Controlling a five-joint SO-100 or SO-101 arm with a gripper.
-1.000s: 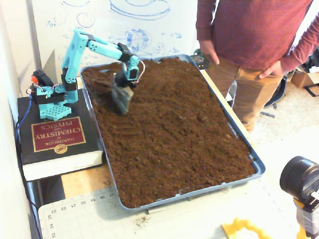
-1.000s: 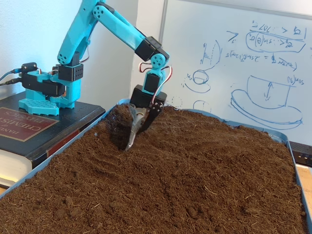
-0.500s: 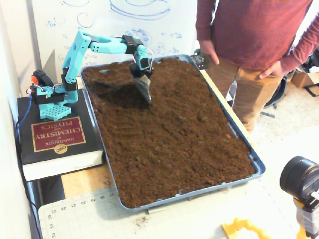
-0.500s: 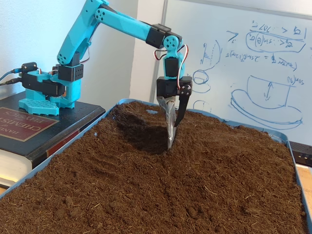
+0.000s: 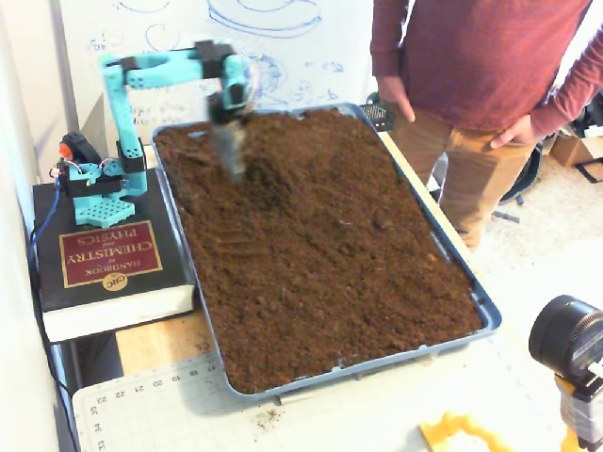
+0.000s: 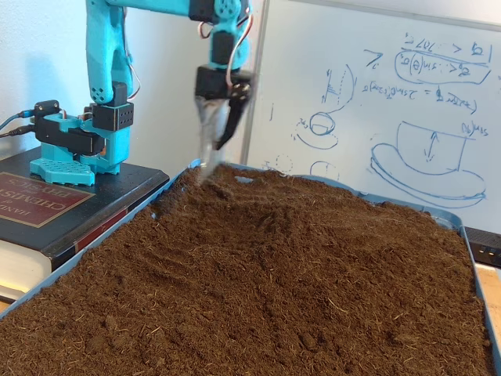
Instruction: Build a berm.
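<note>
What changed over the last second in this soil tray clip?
The turquoise arm's claw lifted out of the loose dark-brown soil and swung back toward the tray's far corner near the base, now blurred above the surface. The blue tray, thick chemistry handbook and bystander stayed put.

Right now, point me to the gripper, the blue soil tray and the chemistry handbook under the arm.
gripper (image 6: pixel 207 168): fixed view from the side, blurred scoop tip just above the soil.
blue soil tray (image 5: pixel 486 311): fixed view from above, bare rim at the right corner.
chemistry handbook (image 5: pixel 105 254): fixed view from above, red cover label.
</note>
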